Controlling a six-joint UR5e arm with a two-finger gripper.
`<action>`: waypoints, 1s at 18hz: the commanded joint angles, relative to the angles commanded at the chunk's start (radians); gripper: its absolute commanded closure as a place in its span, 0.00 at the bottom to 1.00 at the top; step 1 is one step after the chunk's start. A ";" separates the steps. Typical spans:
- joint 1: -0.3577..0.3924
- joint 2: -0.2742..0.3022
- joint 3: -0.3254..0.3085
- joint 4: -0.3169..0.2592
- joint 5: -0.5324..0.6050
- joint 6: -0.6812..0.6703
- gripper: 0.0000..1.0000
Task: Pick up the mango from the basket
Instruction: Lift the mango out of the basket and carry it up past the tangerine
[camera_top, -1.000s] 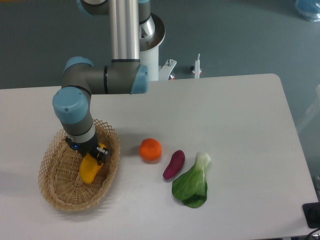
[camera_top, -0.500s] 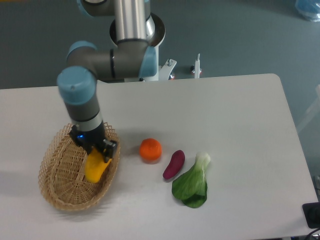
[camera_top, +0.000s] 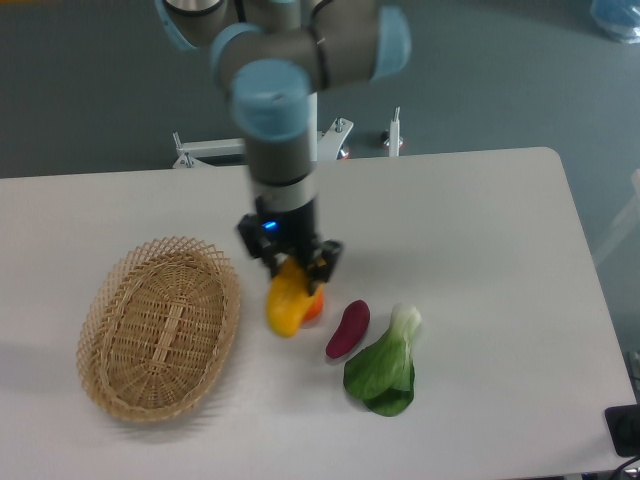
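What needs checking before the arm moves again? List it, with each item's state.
1. Mango held by the gripper: ok, it hangs from the fingers.
2. Mango out of the basket: ok, basket holds nothing.
3. Mango clear of the orange: cannot tell, it overlaps the orange in this view.
4. Eggplant and bok choy out of the way: ok, both lie to one side.
5. Grip secure: cannot tell, only the mango's upper end is pinched.

One wicker basket (camera_top: 160, 330), left of frame. One mango (camera_top: 285, 303), centre. One orange fruit (camera_top: 315, 308), mostly hidden behind the mango. One purple eggplant (camera_top: 348, 329). One bok choy (camera_top: 385, 367), lower right. One gripper (camera_top: 290, 262).
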 joint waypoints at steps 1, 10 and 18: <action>0.026 0.008 0.006 -0.011 -0.002 0.041 0.59; 0.128 0.008 0.011 -0.017 -0.005 0.189 0.59; 0.138 0.008 0.008 -0.017 -0.009 0.189 0.59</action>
